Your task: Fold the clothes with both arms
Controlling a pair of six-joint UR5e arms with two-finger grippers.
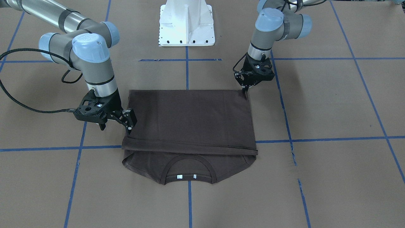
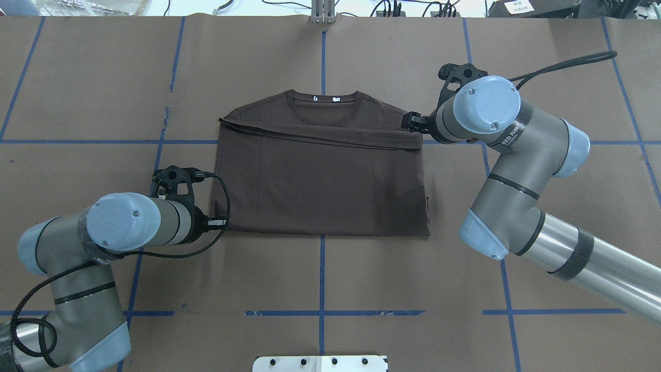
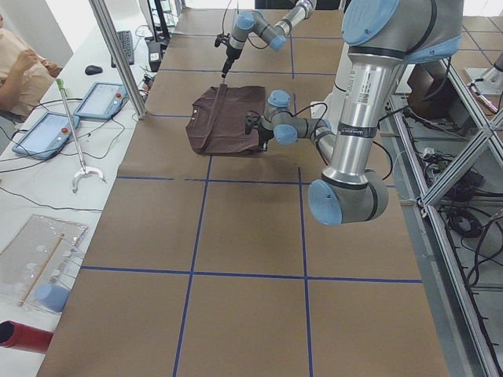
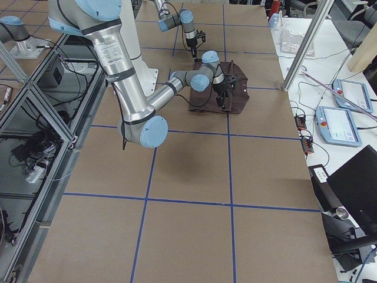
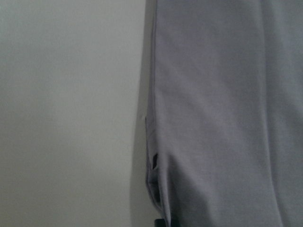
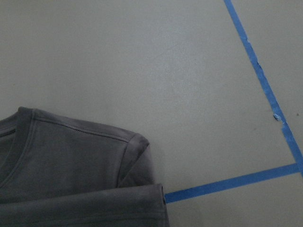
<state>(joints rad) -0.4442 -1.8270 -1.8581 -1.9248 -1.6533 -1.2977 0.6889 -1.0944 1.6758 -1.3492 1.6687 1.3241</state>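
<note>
Count on the brown-papered table point(image 1: 316, 104): one T-shirt point(image 1: 190, 117), my two arms, two grippers, one white pedestal base point(image 1: 186, 25), and a grid of blue tape lines point(image 1: 332, 138). The T-shirt is dark brown and lies flat at the table's middle, straddling the central tape line, with its ribbed round collar point(image 1: 188, 160) on the side away from my base. It is folded into a near rectangle. The lower body is brought up over the chest, so its hem edge runs as a slightly slanted band just short of the collar, and the shoulders show beyond that band. Two small white labels point(image 1: 179, 176) sit inside the neck. The cloth is smooth apart from a soft roll along the folded-over edge. My left arm point(image 1: 278, 22) reaches down to the shirt's corner nearest my base on my left side. My left gripper point(image 1: 245, 88) points down with its tips at that corner, and its fingers are pressed together on the cloth. My right arm point(image 1: 91, 53) is bent low at the opposite side edge. My right gripper point(image 1: 128, 125) is at that edge near the end of the hem band, and its fingers stand wide open. My right wrist view shows one shoulder and the folded edge.
</note>
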